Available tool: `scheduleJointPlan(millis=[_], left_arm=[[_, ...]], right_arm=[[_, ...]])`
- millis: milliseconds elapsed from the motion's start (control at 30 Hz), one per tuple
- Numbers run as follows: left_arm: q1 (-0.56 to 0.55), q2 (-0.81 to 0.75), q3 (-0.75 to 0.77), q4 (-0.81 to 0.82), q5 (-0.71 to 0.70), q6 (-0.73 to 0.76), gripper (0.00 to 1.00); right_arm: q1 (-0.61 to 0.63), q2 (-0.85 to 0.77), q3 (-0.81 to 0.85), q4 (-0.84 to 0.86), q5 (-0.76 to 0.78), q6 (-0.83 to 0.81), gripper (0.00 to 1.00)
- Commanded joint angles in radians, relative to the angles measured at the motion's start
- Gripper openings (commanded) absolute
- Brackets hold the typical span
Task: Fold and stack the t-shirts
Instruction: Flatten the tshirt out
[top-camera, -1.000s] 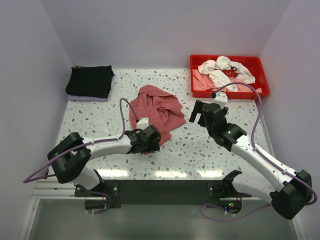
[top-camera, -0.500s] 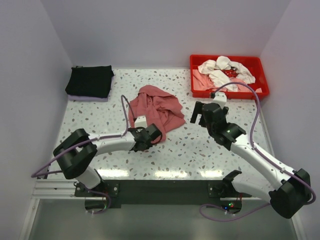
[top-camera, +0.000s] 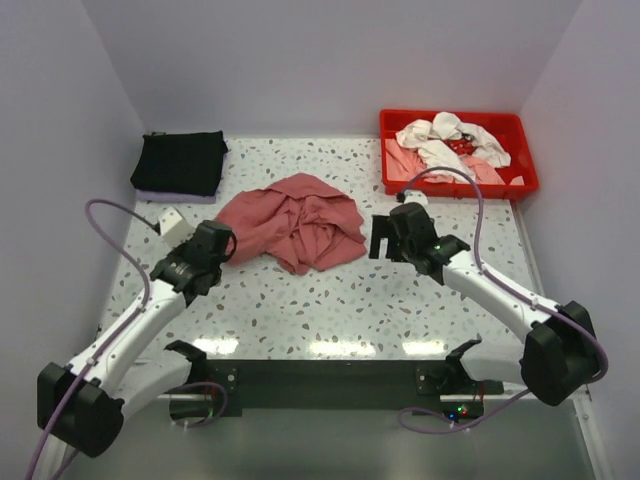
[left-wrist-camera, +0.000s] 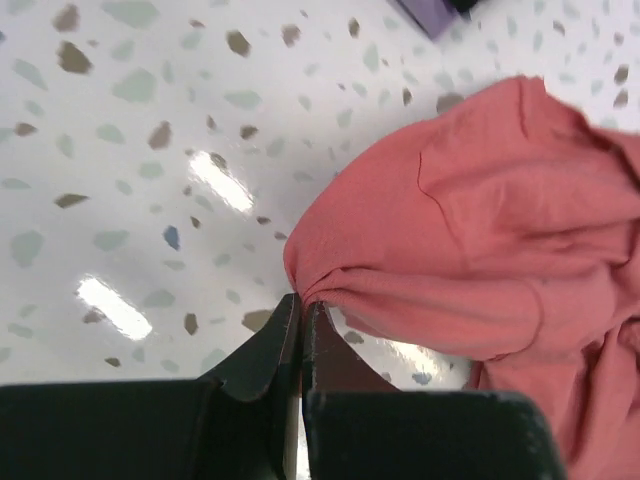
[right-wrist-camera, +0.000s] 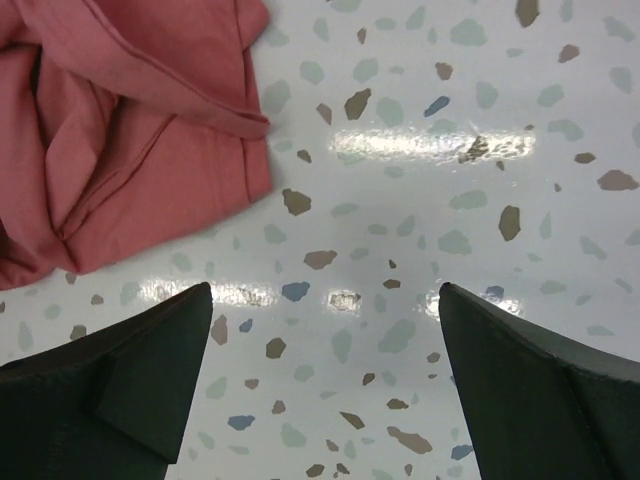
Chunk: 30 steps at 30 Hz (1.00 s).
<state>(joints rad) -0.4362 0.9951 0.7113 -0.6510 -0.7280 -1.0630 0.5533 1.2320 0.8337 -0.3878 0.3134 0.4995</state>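
The black shirt (top-camera: 180, 163) lay folded on a folded purple one at the bench's far-left corner, while the left pincer (left-wrist-camera: 300, 308) clenched the crumpled red shirt (top-camera: 295, 220), the right pincer (right-wrist-camera: 325, 300) gaped, and the tray (top-camera: 527, 160) held more.

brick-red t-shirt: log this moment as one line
left end effector: shut on brick-red t-shirt edge | right end effector: open, empty, beside shirt | black t-shirt: folded, far-left corner

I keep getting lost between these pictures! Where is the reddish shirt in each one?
Top external: the brick-red t-shirt lies crumpled mid-table, its left edge at the left gripper.
Left wrist: it fills the right side, a corner pinched in that shut gripper.
Right wrist: upper left corner, clear of the open right gripper.
Shared landmark: the speckled tabletop.
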Motion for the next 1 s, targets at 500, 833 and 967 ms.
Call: scheduleJointPlan(millis=[500, 833, 967], left_arm=[[0.090, -0.162, 0.053, 0.004, -0.073, 0.058, 0.00], [0.091, -0.115, 0.045, 0.040, -0.057, 0.074, 0.00], [0.100, -0.101, 0.051, 0.047, -0.076, 0.075, 0.00]], right_arm=[[-0.021, 0.433, 0.355, 0.106, -0.451, -0.548, 0.91], [-0.032, 0.654, 0.525, 0.063, -0.504, -0.714, 0.80], [-0.033, 0.681, 0.573, 0.072, -0.507, -0.688, 0.33]])
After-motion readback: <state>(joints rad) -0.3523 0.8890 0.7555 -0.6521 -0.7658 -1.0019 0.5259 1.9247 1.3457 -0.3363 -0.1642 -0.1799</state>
